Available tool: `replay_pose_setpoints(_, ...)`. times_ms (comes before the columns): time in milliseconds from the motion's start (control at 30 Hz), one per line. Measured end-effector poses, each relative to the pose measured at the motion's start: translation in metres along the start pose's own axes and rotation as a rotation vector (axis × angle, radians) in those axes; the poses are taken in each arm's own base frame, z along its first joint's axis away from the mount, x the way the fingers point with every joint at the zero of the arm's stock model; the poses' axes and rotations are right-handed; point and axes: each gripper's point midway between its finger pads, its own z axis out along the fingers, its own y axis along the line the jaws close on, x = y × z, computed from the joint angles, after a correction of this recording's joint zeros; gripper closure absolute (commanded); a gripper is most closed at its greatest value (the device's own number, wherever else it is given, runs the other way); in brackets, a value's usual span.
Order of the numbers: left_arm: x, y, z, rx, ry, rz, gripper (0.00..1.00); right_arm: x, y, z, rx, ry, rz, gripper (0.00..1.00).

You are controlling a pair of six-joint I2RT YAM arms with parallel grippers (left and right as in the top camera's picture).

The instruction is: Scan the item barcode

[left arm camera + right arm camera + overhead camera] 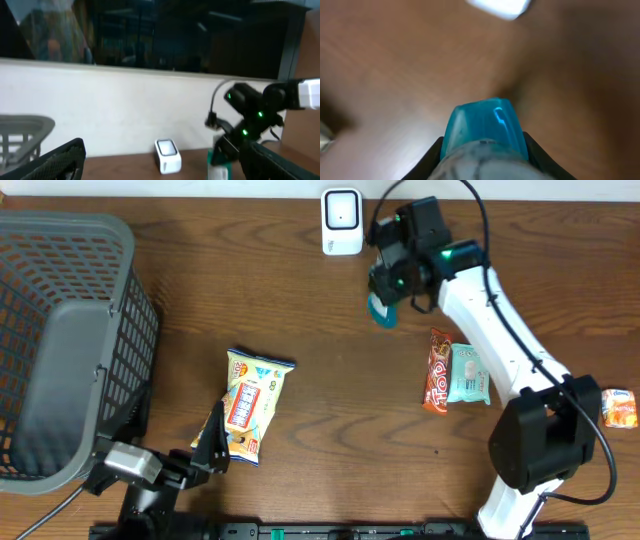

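The item is a container with a translucent blue cap and a pale printed body. My right gripper is shut on it, a black finger pressed against each side. In the overhead view the right gripper holds the blue-capped item above the table, just right of and in front of the white barcode scanner. The scanner stands at the back edge with its window facing up. My left gripper is open near the front left, its fingers wide apart with nothing between them.
A grey mesh basket fills the left side. A yellow snack bag lies just ahead of the left gripper. An orange candy bar, a teal packet and a small orange pack lie on the right.
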Motion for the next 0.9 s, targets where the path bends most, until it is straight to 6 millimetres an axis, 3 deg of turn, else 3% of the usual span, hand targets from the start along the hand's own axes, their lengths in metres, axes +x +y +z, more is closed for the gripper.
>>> replay_pose_setpoints(133, 0.023, 0.004, 0.000, -0.017, 0.089, -0.030, 0.02, -0.044, -0.019, -0.009, 0.281, -0.156, -0.035, 0.99)
replay_pose_setpoints(333, 0.054, 0.009, -0.005, -0.040, 0.209, -0.065, 0.02, -0.105, -0.022, -0.036, 0.518, -0.405, -0.051, 0.99)
replay_pose_setpoints(433, 0.062, 0.010, -0.007, -0.047, 0.243, -0.074, 0.02, -0.128, -0.024, -0.037, 0.618, -0.495, -0.062, 0.99)
replay_pose_setpoints(533, 0.069, 0.011, -0.008, -0.052, 0.270, -0.081, 0.02, -0.142, -0.027, -0.021, 0.735, -0.536, -0.101, 0.99)
replay_pose_setpoints(733, 0.078, 0.012, -0.011, -0.060, 0.309, -0.090, 0.02, -0.168, -0.026, 0.060, 0.965, -0.436, -0.315, 0.99)
replay_pose_setpoints(900, 0.079, 0.012, -0.011, -0.061, 0.314, -0.091, 0.02, -0.180, -0.016, 0.087, 1.040, -0.392, -0.416, 0.99)
